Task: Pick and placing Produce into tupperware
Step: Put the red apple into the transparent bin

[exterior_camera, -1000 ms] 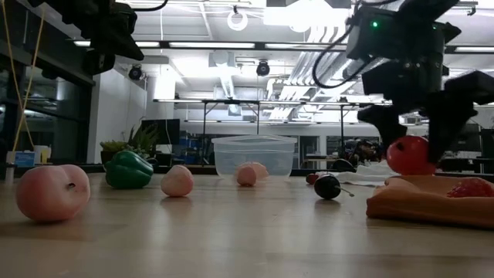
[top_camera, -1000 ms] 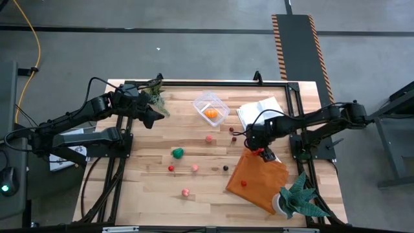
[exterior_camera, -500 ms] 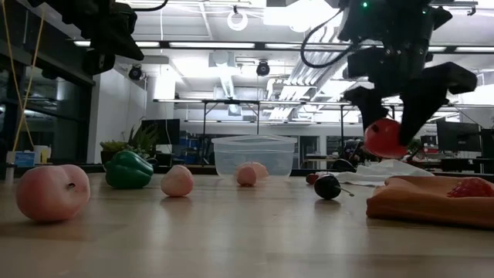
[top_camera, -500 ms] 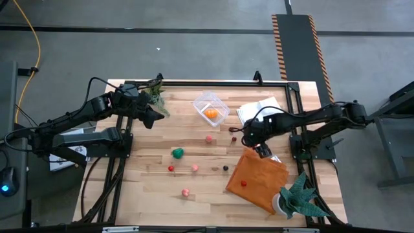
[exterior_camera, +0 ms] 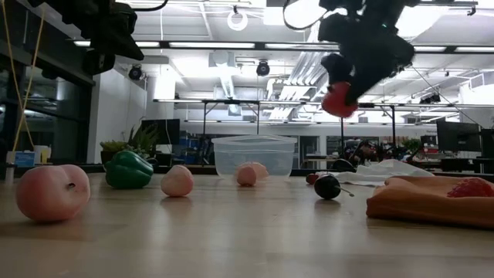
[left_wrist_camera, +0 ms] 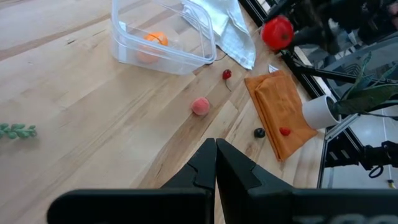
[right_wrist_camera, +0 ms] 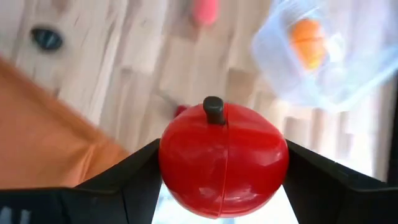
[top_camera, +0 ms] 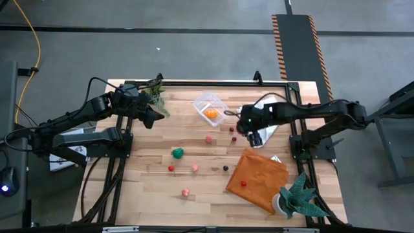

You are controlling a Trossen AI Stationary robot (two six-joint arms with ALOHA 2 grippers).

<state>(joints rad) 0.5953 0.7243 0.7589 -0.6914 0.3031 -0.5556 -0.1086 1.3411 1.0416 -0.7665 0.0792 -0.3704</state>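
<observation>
My right gripper (top_camera: 250, 129) is shut on a red round toy fruit (right_wrist_camera: 224, 155) with a dark stem. It hangs high above the table, between the orange cloth (top_camera: 259, 176) and the clear tupperware (top_camera: 211, 108). The fruit also shows in the low view (exterior_camera: 340, 100). The tupperware rests on its base and has an orange fruit (top_camera: 211, 113) inside. My left gripper (top_camera: 155, 115) is shut and has nothing in it. It hovers near the far left, by a leafy plant (top_camera: 155, 92). More produce lies loose on the wood: a green pepper (top_camera: 177, 153) and a pink peach (top_camera: 185, 192). My right gripper pinches the red fruit by its two opposite sides (right_wrist_camera: 169, 158), one dark finger (right_wrist_camera: 134, 177) on each side. The fingers slant steeply down from above. The fruit is lifted well clear of the table, and its stem (right_wrist_camera: 213, 107) shows past the fingers.
A white cloth (top_camera: 262, 109) lies just right of the tupperware. A potted plant (top_camera: 299, 197) stands at the near right corner, by the orange cloth, on which a small red piece (top_camera: 244, 183) lies. Small red, pink and dark pieces are scattered over the middle of the table.
My right gripper has risen from the orange cloth's far edge with the red fruit. It has swung toward the table's far edge and a little left, toward the tupperware. The fruit has gone from just above the cloth to high in the air.
</observation>
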